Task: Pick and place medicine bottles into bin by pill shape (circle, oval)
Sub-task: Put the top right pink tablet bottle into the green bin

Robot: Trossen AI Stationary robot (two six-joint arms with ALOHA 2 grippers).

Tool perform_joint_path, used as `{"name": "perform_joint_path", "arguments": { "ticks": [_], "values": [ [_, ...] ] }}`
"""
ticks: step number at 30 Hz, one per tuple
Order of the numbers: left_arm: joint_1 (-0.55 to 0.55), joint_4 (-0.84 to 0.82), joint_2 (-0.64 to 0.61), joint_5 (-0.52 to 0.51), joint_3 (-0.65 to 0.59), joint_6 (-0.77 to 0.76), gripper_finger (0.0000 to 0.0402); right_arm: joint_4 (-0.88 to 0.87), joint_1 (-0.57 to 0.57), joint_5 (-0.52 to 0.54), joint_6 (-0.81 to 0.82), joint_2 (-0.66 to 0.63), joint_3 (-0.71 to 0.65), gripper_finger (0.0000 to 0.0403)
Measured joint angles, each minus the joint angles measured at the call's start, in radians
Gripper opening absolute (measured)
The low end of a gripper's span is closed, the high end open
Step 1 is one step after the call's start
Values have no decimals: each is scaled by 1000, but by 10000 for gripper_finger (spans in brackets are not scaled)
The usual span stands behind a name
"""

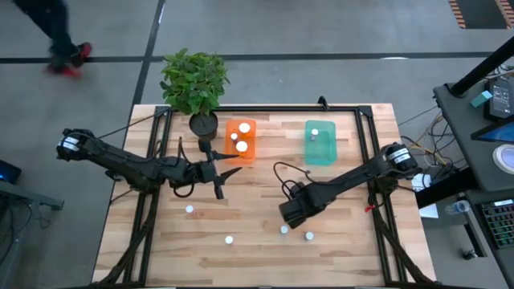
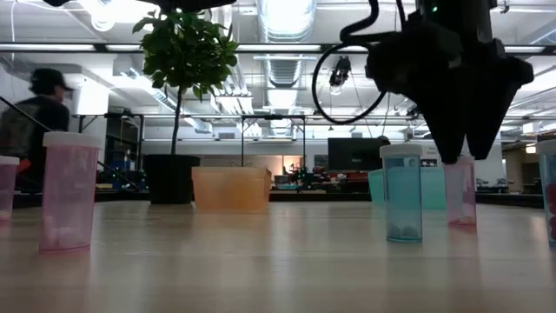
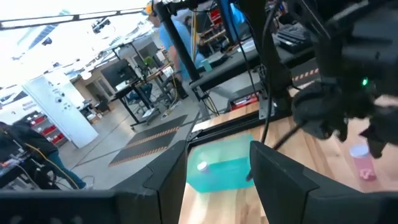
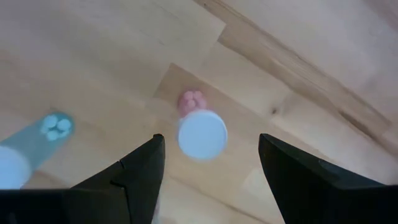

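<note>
My right gripper (image 4: pixel 211 138) is open and points down over a pink bottle with a white cap (image 4: pixel 202 134). Its fingers stand on either side of the cap with a gap on each side. In the low view the fingertips (image 2: pixel 460 156) hang at the top of this pink bottle (image 2: pixel 460 196), which stands upright on the table. In the high view the gripper (image 1: pixel 291 215) hides it. A teal bottle (image 2: pixel 404 193) stands close by and also shows in the right wrist view (image 4: pixel 25 152). My left gripper (image 1: pixel 225 178) is open and empty, raised near the orange tub (image 1: pixel 241 139). The teal tub (image 1: pixel 320 143) holds one bottle.
Loose bottles stand on the near half of the table (image 1: pixel 189 209), (image 1: pixel 229 239), (image 1: pixel 308 236). The orange tub holds three white-capped bottles. A potted plant (image 1: pixel 195 84) stands at the far edge beside the orange tub. A person (image 2: pixel 39 113) is in the room behind.
</note>
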Motion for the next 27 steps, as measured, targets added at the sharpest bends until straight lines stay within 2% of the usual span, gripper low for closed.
{"name": "perform_joint_path", "arguments": {
  "ticks": [9, 20, 27],
  "values": [
    [0, -1, -5, 0, -2, -3, 157, 18, 0, 22, -51, 62, 0, 237],
    [0, -1, -5, 1, -6, -3, 157, 25, 0, 22, -57, 62, 0, 150],
    [0, -1, -5, 1, -8, -3, 157, 30, 0, 21, -65, 62, 0, 114]
  ]
}}
